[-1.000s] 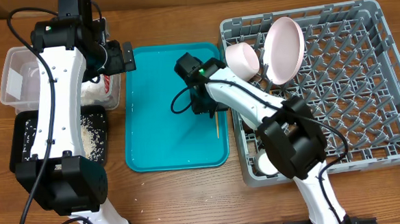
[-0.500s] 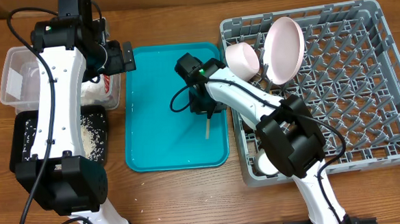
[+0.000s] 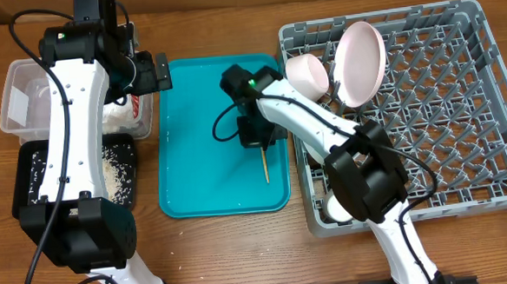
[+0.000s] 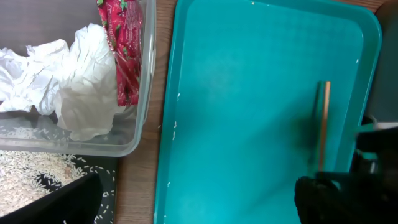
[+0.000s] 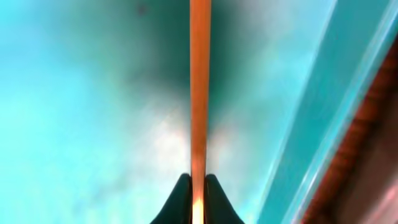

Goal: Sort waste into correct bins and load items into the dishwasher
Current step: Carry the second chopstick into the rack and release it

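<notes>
Over the right side of the teal tray (image 3: pixel 194 162), the right gripper (image 3: pixel 259 147) is pinched tight on one end of a wooden chopstick (image 3: pixel 264 167). In the wrist view its two dark fingertips (image 5: pixel 180 198) close on the stick, which runs away from them toward the near edge. Gripping the end probably leaves the stick's length free for feeding into the rack. I can't tell whether the free tip touches the tray. Just to the right is the grey dish rack (image 3: pixel 421 13), whose lattice wall must be cleared first. Two pale bowls (image 3: pixel 306 74) (image 3: pixel 359 60) lean in its far-left corner, crowding that side. On the far left, the left gripper (image 3: pixel 154 73) hangs by the clear tub (image 3: pixel 16 93); its fingers are wide apart. The tub holds tissue (image 4: pixel 68 93) and a red wrapper (image 4: pixel 127 50), and rice (image 3: pixel 116 171) lies in the black tray (image 3: pixel 29 171).
</notes>
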Motion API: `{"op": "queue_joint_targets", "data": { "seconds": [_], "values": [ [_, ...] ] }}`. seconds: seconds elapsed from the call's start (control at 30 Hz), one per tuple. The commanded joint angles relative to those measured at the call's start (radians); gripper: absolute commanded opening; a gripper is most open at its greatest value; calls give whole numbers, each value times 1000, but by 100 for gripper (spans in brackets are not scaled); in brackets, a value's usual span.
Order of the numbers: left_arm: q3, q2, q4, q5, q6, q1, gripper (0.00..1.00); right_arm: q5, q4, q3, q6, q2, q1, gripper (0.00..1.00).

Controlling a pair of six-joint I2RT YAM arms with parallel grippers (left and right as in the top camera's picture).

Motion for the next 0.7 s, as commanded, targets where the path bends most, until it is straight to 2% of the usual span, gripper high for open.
{"op": "queue_joint_targets", "data": {
  "seconds": [0.0, 0.2, 0.5, 0.67],
  "values": [
    [19, -2, 4, -6, 5, 2, 100, -18, -63, 174, -102, -72, -4, 4],
    [19, -2, 4, -6, 5, 2, 100, 89, -198, 335, -114, -188, -10, 4],
    [19, -2, 4, -6, 5, 2, 100, 142, -384, 341, -113, -304, -71, 4],
    [19, -2, 4, -6, 5, 2, 100, 134, -388, 334, -114, -371, -90, 4]
  ]
}}
